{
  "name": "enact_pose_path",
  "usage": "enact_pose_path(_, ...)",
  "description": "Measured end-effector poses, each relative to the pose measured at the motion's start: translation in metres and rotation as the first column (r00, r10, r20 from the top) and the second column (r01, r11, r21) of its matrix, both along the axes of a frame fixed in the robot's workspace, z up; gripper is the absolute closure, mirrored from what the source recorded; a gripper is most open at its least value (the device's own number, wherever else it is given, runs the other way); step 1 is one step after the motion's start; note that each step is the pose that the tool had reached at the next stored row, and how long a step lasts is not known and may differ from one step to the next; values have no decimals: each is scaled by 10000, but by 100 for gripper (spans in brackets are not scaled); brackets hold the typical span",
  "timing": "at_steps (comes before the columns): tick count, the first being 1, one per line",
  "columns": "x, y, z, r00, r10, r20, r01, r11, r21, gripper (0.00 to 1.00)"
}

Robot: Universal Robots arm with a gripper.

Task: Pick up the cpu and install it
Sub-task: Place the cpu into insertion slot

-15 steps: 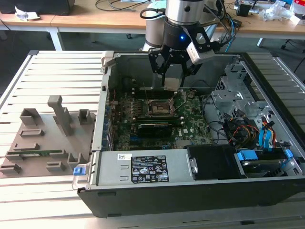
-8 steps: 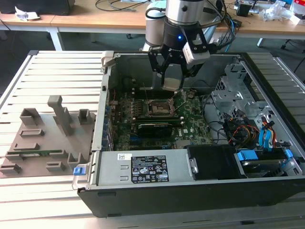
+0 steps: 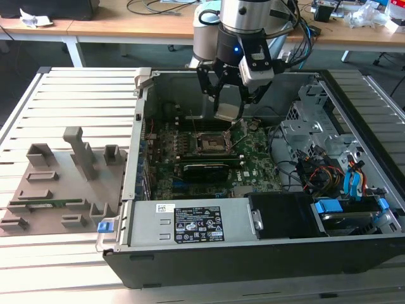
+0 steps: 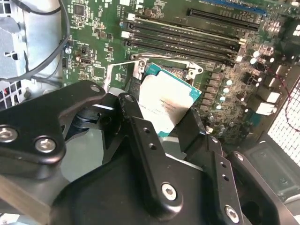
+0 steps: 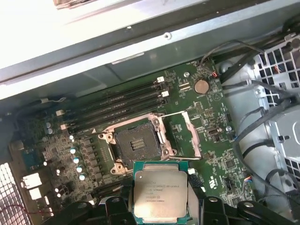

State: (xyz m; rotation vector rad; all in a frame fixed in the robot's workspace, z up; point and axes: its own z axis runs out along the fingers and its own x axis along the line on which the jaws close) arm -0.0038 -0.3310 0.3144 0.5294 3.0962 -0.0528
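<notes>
Overhead, roughly: cpu (image 3: 228, 111) sits in the upper middle of the exterior frame, off the board, hanging a little above and toward the upper right of the open socket (image 3: 211, 143). It is not touching the socket.

- Both wrist views show the cpu (image 5: 161, 191) with its dull silvery lid toward the cameras and a thin pale-green rim around it. In the second wrist view the cpu (image 4: 166, 105) looks tilted against the board behind it.
- Jaws: pinching the cpu by two opposite edges, closed down to the chip's width. Black fingers (image 4: 135, 117) press on either side.
- Arm (image 3: 243, 25): enters from the top edge of the exterior view, wrist pointing nearly straight down into the open computer case (image 3: 266, 231).
- Socket (image 5: 136, 143) is empty, dark centre exposed. Its metal bracket (image 5: 190, 136) is swung open and lies just beside it.
- Memory slots (image 5: 117, 105) run in a row along one side of the socket. A coin cell (image 5: 201, 86) sits farther off on the green motherboard (image 3: 253, 168).
- Long black card (image 3: 205, 170): seated just below the socket in the exterior frame.
- Case lies on a slatted metal tabletop (image 3: 69, 88). A grey fixture tray (image 3: 63, 183) sits at the left of that frame, well apart from the jaws.
</notes>
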Motion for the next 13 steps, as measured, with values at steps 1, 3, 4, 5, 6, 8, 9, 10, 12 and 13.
enact_pose_path(1,0,0,0,10000,-72,0,72,10000,-3,45)
enact_pose_path(3,0,0,0,9995,-316,0,316,9995,-12,45)
enact_pose_path(4,0,0,-1,9992,-396,0,396,9992,-14,45)
enact_pose_path(5,0,0,-1,9989,-466,0,466,9989,-16,45)
enact_pose_path(6,0,0,-1,9981,-609,1,609,9981,-19,45)
enact_pose_path(8,0,0,-2,9953,-971,1,971,9953,-29,45)
enact_pose_path(9,0,0,-2,9942,-1075,2,1075,9942,-32,45)
enact_pose_path(10,0,0,-2,9934,-1145,2,1145,9934,-35,45)
enact_pose_path(12,0,0,-2,9893,-1461,3,1461,9893,-45,45)
enact_pose_path(13,0,0,-2,9884,-1522,3,1522,9883,-48,45)
